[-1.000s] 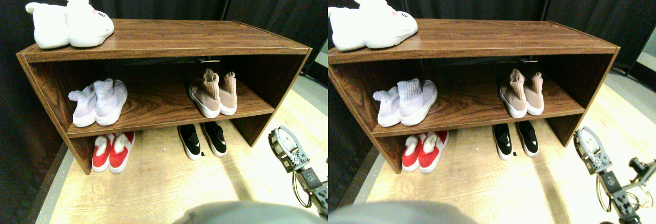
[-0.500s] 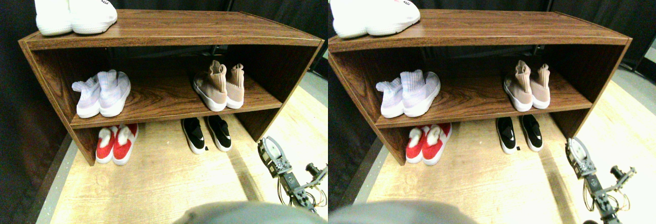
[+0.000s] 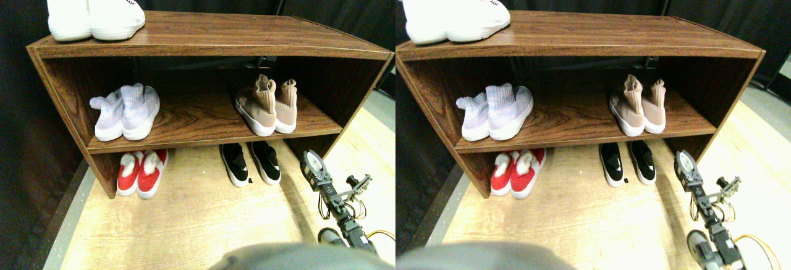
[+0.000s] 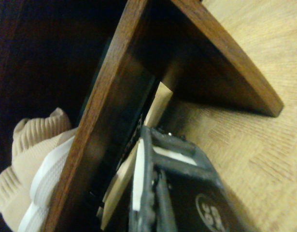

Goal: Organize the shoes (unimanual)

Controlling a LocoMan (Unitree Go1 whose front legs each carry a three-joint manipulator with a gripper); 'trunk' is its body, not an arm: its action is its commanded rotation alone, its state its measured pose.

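Right gripper [image 3: 314, 162] hangs low by the shoe rack's [image 3: 210, 35] right wall; whether its jaws are apart cannot be told.

Tan sock sneakers [image 3: 267, 105], white-soled, stand paired on the middle shelf, one partly hidden in the wrist view. Black slip-ons [image 3: 250, 162] with unreadable white marks sit on the floor [image 3: 204, 214] beneath.
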